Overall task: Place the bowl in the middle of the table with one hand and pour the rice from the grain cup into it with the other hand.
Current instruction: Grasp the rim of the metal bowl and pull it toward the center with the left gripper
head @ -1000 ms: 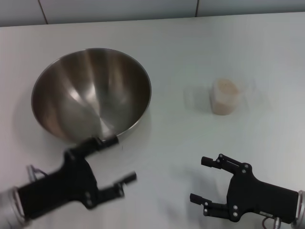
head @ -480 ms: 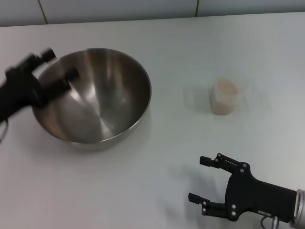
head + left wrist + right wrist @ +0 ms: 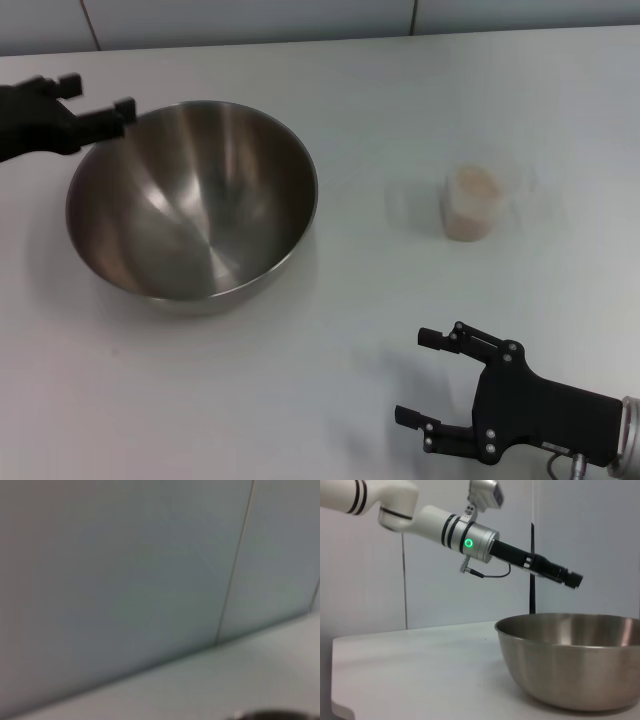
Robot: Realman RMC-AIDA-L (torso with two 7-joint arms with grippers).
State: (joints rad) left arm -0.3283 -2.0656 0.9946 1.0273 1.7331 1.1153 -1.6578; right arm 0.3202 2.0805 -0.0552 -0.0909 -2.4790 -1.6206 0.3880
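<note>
Hovering at bowl's [image 3: 192, 200] 10 o'clock rim: left gripper [image 3: 96, 100], fingers apart, nothing held. Head view: bowl at table's [image 3: 330, 380] 9 o'clock, grain cup [image 3: 473, 203] w/ rice [image 3: 474, 184] at 3; right gripper [image 3: 432, 385] spread, idle, 5 o'clock. Advice: straddle rim, clamp before sliding. L wrist: wall and table top. R wrist alone shows gripper above rim, not touching.

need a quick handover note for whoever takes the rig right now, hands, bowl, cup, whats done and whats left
Left hand: open, raised at the far-left rim of the bowl, holding nothing.
Right hand: open, low at the near right of the table, empty.
Bowl: upright and empty, on the left side, not in the middle.
Grain cup: upright to the right, full of rice.
Done: nothing.
Left: grip the bowl, move it to the centre, lift the cup, pour.
</note>
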